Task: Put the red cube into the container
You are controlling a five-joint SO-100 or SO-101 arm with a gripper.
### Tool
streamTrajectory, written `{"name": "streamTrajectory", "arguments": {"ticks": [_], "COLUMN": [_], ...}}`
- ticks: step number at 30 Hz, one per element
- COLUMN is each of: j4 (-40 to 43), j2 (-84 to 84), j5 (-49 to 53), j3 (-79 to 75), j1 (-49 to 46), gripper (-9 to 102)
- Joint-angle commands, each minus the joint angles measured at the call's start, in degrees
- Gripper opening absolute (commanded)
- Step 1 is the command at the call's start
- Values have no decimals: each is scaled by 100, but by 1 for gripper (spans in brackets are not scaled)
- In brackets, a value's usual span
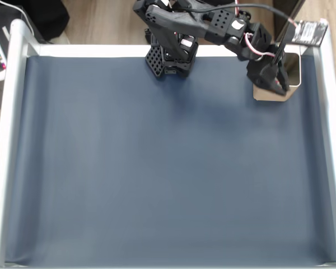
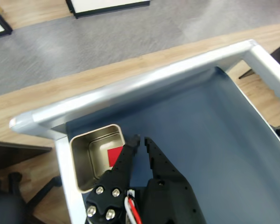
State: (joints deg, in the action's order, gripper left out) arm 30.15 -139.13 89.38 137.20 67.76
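Note:
The container [image 2: 91, 156] is a square silver tin in the corner of the blue mat in the wrist view. The red cube [image 2: 113, 155] lies on its shiny floor, partly hidden behind one finger. My gripper [image 2: 141, 139] hangs just above the tin's inner edge. Its jaws stand slightly open with a narrow gap, and nothing is held between them. In the fixed view the container [image 1: 295, 72] sits at the far right corner of the mat. There the gripper [image 1: 279, 86] and wrist cover most of it.
A raised silver frame [image 1: 11, 140] borders the blue mat [image 1: 168, 168] on all sides. The arm's black base [image 1: 171, 56] stands at the far middle edge. The dark wrist camera board on the arm hangs over the frame beside the tin.

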Motion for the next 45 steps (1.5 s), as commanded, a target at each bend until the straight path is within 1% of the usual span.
{"name": "streamTrajectory", "arguments": {"ticks": [1, 10, 13, 16, 25, 34, 37, 40, 45], "j4": [-176, -369, -448, -729, -765, -694, -492, -70, 1081], "j2": [0, -202, -396, -721, -2347, -3858, -4157, -4412, -4834], "j5": [0, 202, 229, 264, 272, 123, 114, 9, -255], "j3": [-325, 18, 299, 800, 2435, 3797, 4034, 4157, 4175], "j1": [-510, -2813, -3480, -4043, -5282, -6047, -6223, -6311, -6319], "gripper": [0, 0, 0, 0, 0, 0, 0, 0, 0]}}
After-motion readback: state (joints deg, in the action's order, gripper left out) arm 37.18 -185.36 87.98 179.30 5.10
